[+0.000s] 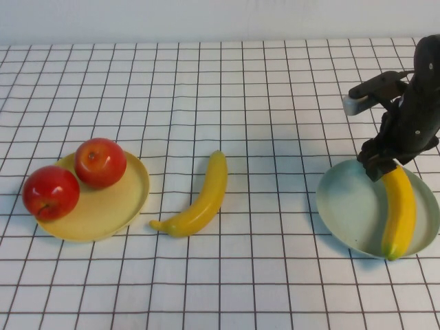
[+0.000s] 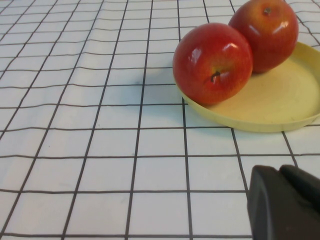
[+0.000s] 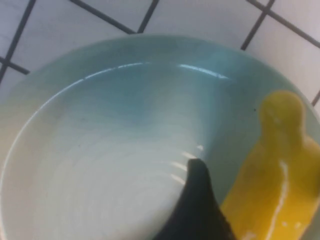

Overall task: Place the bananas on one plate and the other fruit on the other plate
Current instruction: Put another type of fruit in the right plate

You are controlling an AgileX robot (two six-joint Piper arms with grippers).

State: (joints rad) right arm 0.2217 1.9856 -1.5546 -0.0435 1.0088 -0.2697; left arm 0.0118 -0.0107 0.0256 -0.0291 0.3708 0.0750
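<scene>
While the right arm reached in from the far right side of the grid-patterned tablecloth [image 1: 261, 103], its right gripper [image 1: 377, 165] hung low over the far edge of the pale blue-green plate [image 1: 344, 206], right at the upper end of a banana [image 1: 400, 210] that lay along the right part of that plate. In the right wrist view one dark fingertip [image 3: 197, 200] stood over the plate's floor just beside the banana [image 3: 270, 185], and the jaws looked spread, with the fruit lying on the plate rather than pinched; whether the fingertip touched the banana could not be told. The second banana [image 1: 199, 199] lay on the bare cloth near the middle of the table, between the two plates, its tip near the rim of the pale yellow plate [image 1: 110, 213] at the left. That yellow plate carried two red apples: one [image 1: 100, 162] sat on its far side, and the other [image 1: 51, 192] rested at its left rim, the pair touching each other. The left gripper [image 2: 287, 202] appeared only as a dark block in the left wrist view, pressed together, hovering over the cloth near the yellow plate [image 2: 280, 100] and apart from the apples [image 2: 212, 62].
</scene>
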